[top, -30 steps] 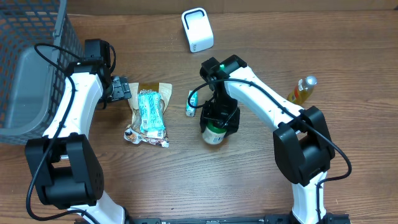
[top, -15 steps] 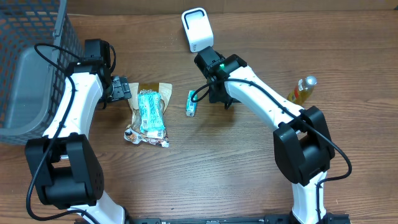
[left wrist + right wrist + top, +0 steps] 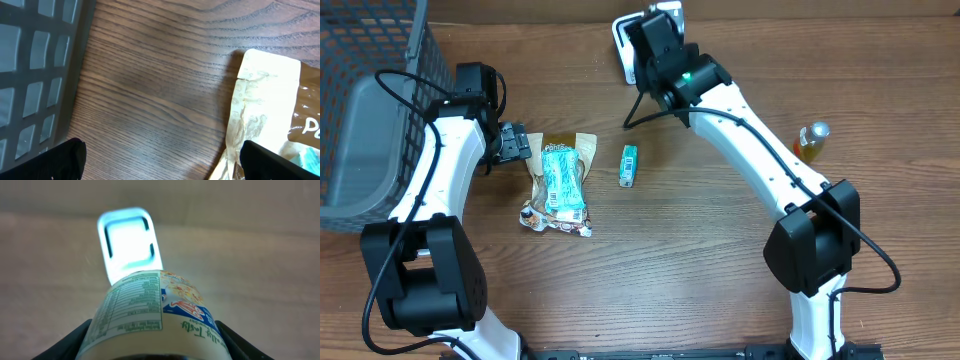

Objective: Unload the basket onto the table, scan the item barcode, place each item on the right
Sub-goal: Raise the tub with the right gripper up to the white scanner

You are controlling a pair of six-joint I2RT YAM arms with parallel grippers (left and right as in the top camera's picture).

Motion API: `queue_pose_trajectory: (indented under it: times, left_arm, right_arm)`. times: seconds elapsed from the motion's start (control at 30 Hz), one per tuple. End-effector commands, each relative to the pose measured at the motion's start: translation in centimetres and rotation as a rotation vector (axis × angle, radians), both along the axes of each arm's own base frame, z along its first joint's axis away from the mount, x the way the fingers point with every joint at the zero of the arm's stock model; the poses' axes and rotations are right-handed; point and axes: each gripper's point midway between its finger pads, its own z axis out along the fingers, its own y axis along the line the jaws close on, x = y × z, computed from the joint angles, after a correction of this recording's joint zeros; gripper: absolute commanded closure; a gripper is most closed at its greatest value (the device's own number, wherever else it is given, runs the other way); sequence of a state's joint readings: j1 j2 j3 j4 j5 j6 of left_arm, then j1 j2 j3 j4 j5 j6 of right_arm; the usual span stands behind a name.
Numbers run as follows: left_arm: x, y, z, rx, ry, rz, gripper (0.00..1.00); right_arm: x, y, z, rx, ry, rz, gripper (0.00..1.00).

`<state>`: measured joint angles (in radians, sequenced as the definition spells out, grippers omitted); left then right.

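One tub (image 3: 165, 315), pinched in the right claw (image 3: 155, 347), faced the lit scanner (image 3: 129, 240) just ahead; barcode unseen, so rolling the label (image 3: 131, 312) round seemed wise.

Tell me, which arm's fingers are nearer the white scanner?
Right. The right fingers hold a container just before the scanner; the left fingers sit far off beside the snack bag.

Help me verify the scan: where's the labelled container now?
Right wrist view: the container sits lower centre between the right fingers, held up in front of the lit white scanner just behind it.
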<state>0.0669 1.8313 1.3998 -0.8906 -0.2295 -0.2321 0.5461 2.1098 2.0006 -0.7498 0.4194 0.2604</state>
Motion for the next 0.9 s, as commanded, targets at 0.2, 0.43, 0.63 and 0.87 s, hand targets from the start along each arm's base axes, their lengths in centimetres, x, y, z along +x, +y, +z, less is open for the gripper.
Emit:
queue_pose_trajectory:
  times: [0.2,0.43,0.63,0.87]
  left_arm:
    - [0.2,0.1,0.3,0.014,-0.006,-0.004,0.00]
    - [0.2,0.1,0.3,0.014,-0.006,-0.004,0.01]
    - [0.2,0.1,0.3,0.014,-0.006,-0.004,0.01]
    - [0.2,0.1,0.3,0.014,-0.006,-0.004,0.00]
  right_arm:
    - [4.3,0.9,1.0,0.171,-0.105,0.048,0.83]
    - [7.4,1.9,-1.6,0.222,-0.160,0.063,0.82]
    - [9.7,2.9,-3.1,0.260,-0.242,0.068,0.81]
    - [11.1,3.6,-3.4,0.293,-0.312,0.072,0.82]
